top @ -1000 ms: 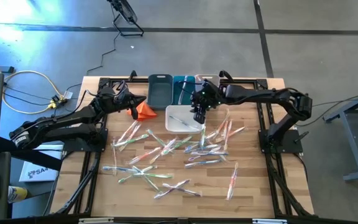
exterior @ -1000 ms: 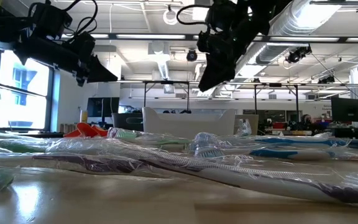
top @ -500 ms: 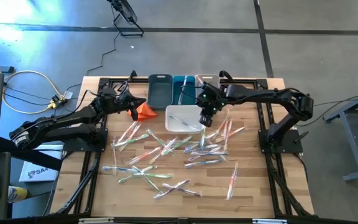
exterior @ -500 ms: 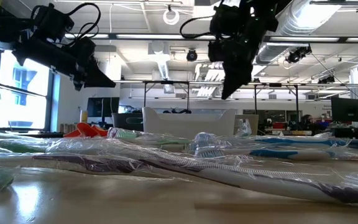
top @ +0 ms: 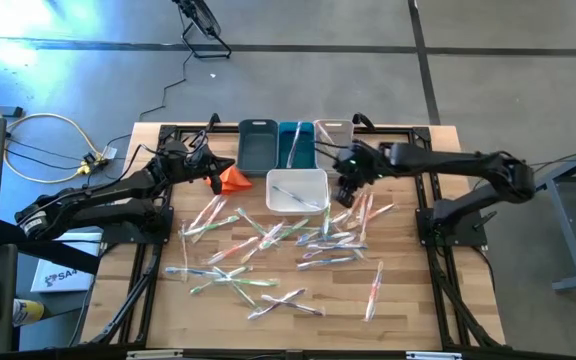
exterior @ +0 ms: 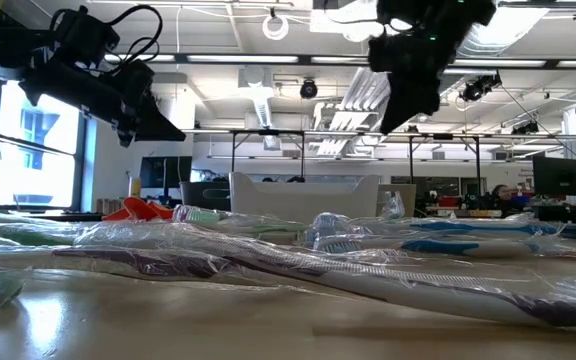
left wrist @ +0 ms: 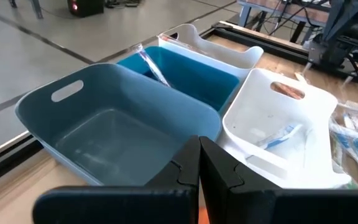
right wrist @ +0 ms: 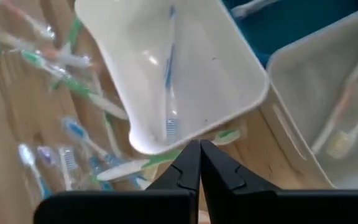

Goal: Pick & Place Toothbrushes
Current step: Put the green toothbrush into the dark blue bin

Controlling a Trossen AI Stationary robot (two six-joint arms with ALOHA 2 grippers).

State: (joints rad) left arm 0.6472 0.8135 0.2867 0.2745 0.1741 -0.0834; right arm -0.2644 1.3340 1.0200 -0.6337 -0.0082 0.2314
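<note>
Right gripper (top: 347,190) pinched together on nothing, hanging just beside the white bin (top: 298,205), probably lining up over the toothbrushes (top: 268,245) strewn across the wood near that bin. One blue-handled toothbrush (right wrist: 168,68) already lying inside the white bin. Left gripper (top: 213,167) likewise closed and empty, parked well off the white bin's other side, by the orange cloth (top: 233,178), apparently waiting.

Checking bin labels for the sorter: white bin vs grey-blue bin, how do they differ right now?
Colour: the white bin is white; the grey-blue bin is a muted slate blue.
Contents: the white bin holds one blue toothbrush; the grey-blue bin looks empty in the left wrist view.
Place: the grey-blue bin sits in the back row beside the teal bin; the white bin sits nearer the scattered toothbrushes.
Both are open-topped, rounded rectangles with a handle cut-out.
</note>
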